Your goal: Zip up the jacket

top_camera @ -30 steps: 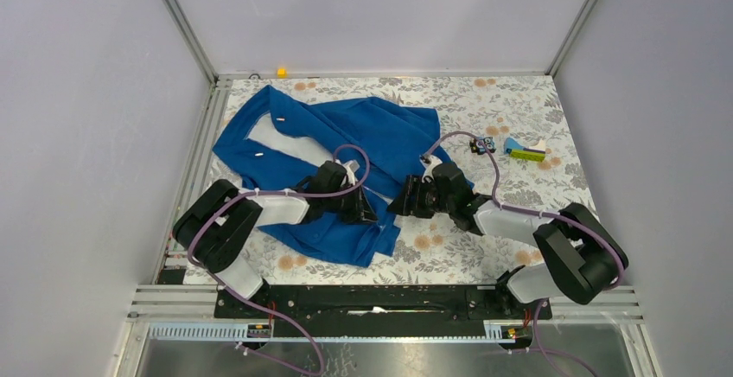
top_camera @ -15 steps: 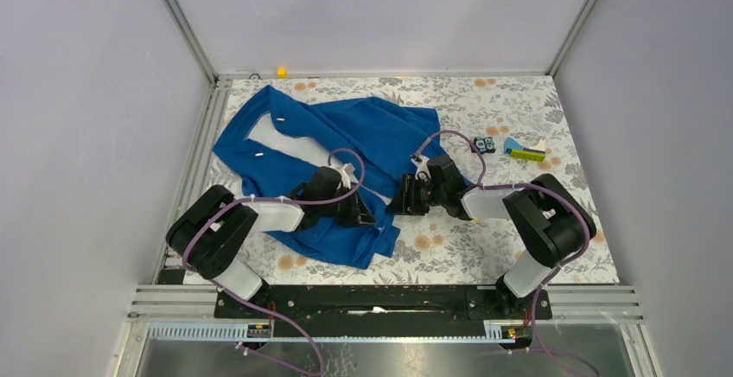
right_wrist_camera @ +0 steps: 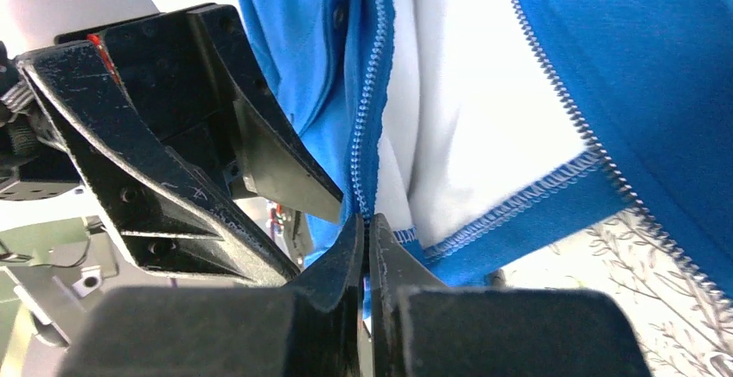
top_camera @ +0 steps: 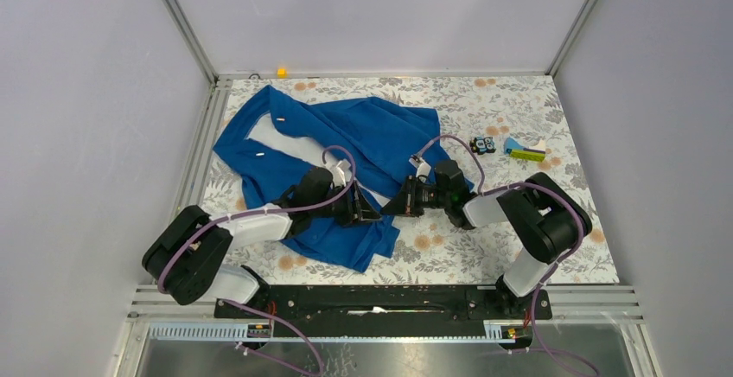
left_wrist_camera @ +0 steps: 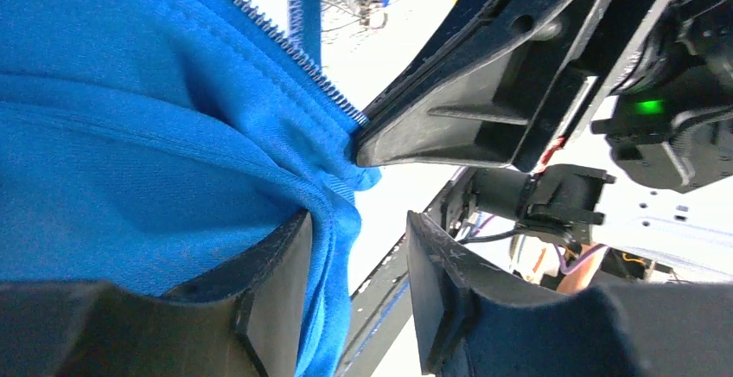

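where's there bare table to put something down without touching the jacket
Bare table along the far edge, right of the jacket and behind the yellow-green block; also the near strip right of the jacket's hem. Crowded mid-table, where the left gripper and right gripper meet.

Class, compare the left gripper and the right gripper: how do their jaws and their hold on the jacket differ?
The left gripper holds its jaws apart; the right gripper has them pressed shut. The right gripper pinches the jacket at its hem beside the zipper teeth; the left gripper merely has cloth against one finger. Both meet at the jacket's lower front edge.
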Controlling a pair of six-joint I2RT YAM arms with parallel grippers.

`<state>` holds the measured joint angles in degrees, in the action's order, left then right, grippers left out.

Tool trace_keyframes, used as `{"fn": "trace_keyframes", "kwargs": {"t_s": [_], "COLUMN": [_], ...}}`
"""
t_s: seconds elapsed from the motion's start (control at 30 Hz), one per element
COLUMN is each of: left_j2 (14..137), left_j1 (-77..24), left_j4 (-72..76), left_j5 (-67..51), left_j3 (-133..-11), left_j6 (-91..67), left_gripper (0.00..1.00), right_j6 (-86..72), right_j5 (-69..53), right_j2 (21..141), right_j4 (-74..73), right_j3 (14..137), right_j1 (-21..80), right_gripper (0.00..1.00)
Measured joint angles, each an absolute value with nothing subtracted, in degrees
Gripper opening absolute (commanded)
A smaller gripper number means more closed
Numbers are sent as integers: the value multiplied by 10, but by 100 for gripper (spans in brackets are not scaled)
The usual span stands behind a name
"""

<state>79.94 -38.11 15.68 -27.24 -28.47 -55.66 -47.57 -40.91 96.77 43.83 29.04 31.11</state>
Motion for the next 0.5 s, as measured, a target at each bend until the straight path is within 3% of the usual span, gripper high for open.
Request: {"fn": "trace_keyframes", "kwargs": {"t_s": [0.23, 0.5], "left_j2": [767, 594], "left_j1": [-380, -379], "left_j4": [170, 191], "left_j5": [-282, -254], "left_j3": [-283, -224], "left_j6": [-588, -600], "left_gripper": [50, 57], "right_j6": [-555, -664], "right_j5": [-436, -448], "right_j2": [954, 908], "right_j4": [490, 535], "right_j3": [275, 266], "right_j1": [311, 311], "right_gripper": [0, 0]}}
